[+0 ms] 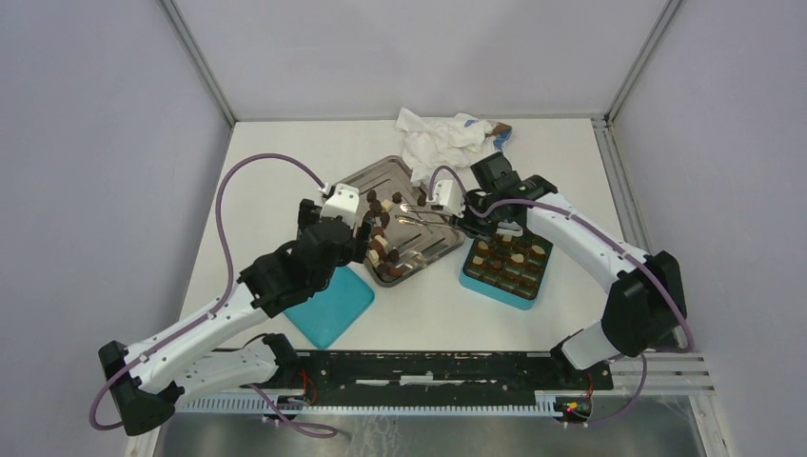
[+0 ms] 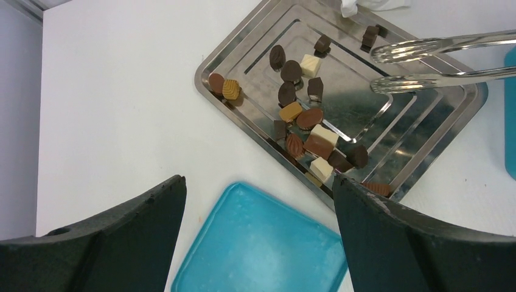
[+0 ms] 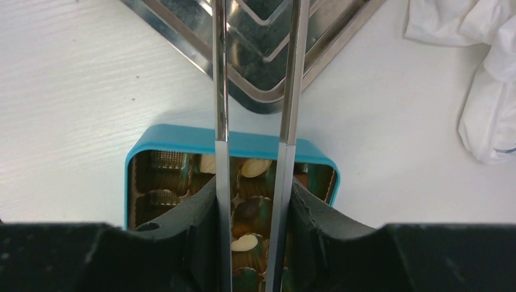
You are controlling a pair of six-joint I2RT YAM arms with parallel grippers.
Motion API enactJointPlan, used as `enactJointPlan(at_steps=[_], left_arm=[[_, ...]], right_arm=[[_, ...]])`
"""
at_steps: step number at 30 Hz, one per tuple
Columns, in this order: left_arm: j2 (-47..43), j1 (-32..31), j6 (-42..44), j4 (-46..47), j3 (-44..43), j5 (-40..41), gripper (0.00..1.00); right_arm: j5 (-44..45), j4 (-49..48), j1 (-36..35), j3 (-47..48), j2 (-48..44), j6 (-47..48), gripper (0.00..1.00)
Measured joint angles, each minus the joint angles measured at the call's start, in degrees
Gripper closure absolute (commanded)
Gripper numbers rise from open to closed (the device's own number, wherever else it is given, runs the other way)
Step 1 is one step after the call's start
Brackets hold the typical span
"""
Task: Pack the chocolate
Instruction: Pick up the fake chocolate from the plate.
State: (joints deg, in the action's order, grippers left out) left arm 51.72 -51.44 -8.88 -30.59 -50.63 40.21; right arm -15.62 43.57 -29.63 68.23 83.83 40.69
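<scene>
Glossy chocolate [image 2: 310,117] (oval, square), ridged steel tray [image 2: 414,140], slim metal tongs [image 2: 438,76]

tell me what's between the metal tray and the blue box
Just a bare strip of white table separates the tray from the box. The tongs held in the right gripper pass above it. The right wrist view shows this best.

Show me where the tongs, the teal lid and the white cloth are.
tongs [image 3: 220,91], right wrist view, on the left arm of the tongs.
teal lid [image 2: 261,243], left wrist view, middle of its flat face.
white cloth [image 1: 438,141], top external view, middle of the crumpled heap.
</scene>
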Motion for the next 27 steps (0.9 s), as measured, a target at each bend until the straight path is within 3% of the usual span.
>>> enactJointPlan(at_steps=[12,27], left_arm=[[-2.58,1.62,0.0,0.74,0.46,-0.26,0.05],[-3.89,3.34,0.0,1.16,1.01,-2.01,0.05]], right_arm=[[7.39,1.18,-5.55,13.42,16.96,-2.16,0.57],[8.07,3.32,-5.73,19.02,24.61,-2.91,0.53]])
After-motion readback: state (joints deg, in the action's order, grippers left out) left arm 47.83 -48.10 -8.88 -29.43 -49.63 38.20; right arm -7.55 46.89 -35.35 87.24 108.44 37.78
